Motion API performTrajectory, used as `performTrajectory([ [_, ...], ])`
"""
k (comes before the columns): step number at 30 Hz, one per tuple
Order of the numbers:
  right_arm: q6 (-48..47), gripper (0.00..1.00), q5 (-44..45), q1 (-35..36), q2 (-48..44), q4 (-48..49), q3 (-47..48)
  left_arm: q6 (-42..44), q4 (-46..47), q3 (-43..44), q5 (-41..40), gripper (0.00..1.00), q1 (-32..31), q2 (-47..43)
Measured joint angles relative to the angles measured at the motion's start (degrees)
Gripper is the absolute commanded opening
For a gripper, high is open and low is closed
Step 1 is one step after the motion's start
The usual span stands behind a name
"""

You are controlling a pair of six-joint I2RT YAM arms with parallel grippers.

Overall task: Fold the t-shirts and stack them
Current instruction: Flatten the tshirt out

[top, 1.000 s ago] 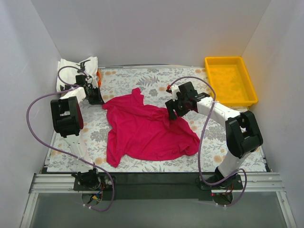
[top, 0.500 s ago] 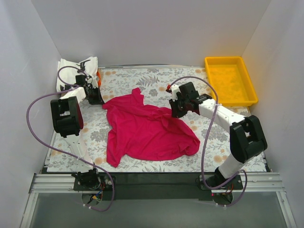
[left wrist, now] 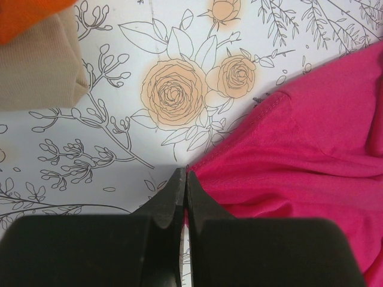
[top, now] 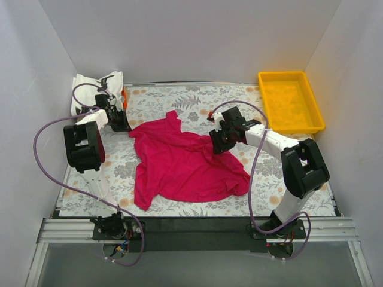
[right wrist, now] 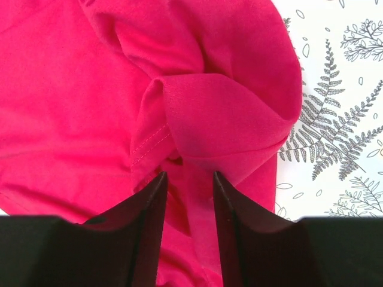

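Observation:
A crumpled magenta-red t-shirt (top: 185, 164) lies spread across the middle of the floral mat. My left gripper (top: 121, 124) is at the shirt's far left corner. In the left wrist view this gripper (left wrist: 184, 173) is shut, the shirt (left wrist: 311, 137) tapers to a point at its tips, and a sliver of cloth shows between the jaws. My right gripper (top: 216, 145) is low over the shirt's upper right edge. In the right wrist view it (right wrist: 190, 174) stands open astride a raised fold of the shirt (right wrist: 72, 107). Folded shirts sit at the back left, a white printed one (top: 96, 89) and an orange one (top: 125, 95).
A yellow tray (top: 281, 74) stands at the back right corner. White walls close in the mat on the left, back and right. In the left wrist view, orange cloth (left wrist: 30, 12) and tan cloth (left wrist: 36, 66) lie just beyond the left gripper.
The right gripper shifted slightly right, then back left and down onto the shirt's upper right edge. The left arm and the rest of the shirt stayed put.

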Motion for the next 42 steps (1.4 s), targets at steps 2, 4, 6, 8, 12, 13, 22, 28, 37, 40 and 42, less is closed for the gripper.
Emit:
performTrajectory([
  [2, -0.48, 0.41, -0.17, 0.00, 0.00, 0.13, -0.35, 0.00, 0.00, 0.00, 0.02, 0.00, 0.00, 0.00],
  [4, -1.36, 0.45, -0.42, 0.00, 0.00, 0.17, -1.46, 0.00, 0.02, 0.00, 0.02, 0.00, 0.00, 0.00],
  [6, -2.27, 0.40, -0.44, 0.00, 0.00, -0.02, -2.71, 0.00, 0.02, 0.00, 0.04, 0.00, 0.00, 0.00],
  [8, -3.50, 0.31, 0.04, 0.00, 0.00, -0.59, -3.43, 0.00, 0.02, -0.02, 0.04, 0.00, 0.00, 0.00],
  [12, -6.19, 0.30, 2.91, 0.02, 0.00, -0.83, -3.58, 0.00, 0.04, -0.02, 0.04, 0.00, 0.00, 0.00],
  [13, -7.13, 0.18, 3.65, 0.02, 0.00, -0.87, -3.61, 0.00, 0.04, 0.00, 0.04, 0.00, 0.00, 0.00],
  [22, -12.24, 0.01, 5.09, 0.02, -2.58, -3.76, -3.80, 0.02, 0.07, 0.00, 0.04, 0.00, 0.00, 0.00],
  [28, -15.08, 0.01, -2.32, 0.00, -14.49, -7.76, -4.15, 0.31, 0.59, -0.33, 1.27, 0.00, 0.11, -0.02],
  [37, -16.04, 0.01, -18.45, 0.02, -20.48, -12.41, -7.02, -0.31, 3.52, -7.48, 15.96, 0.59, 2.16, -8.83],
  [40, -15.82, 0.01, -23.26, -0.22, -20.48, -13.49, -7.45, -0.33, 6.49, -10.45, 19.71, 0.59, 2.01, -19.12],
  [42, -15.52, 0.01, -26.64, -0.61, -20.48, -13.55, -7.45, 0.57, 9.35, -12.74, 21.81, 0.59, -0.13, -27.41],
])
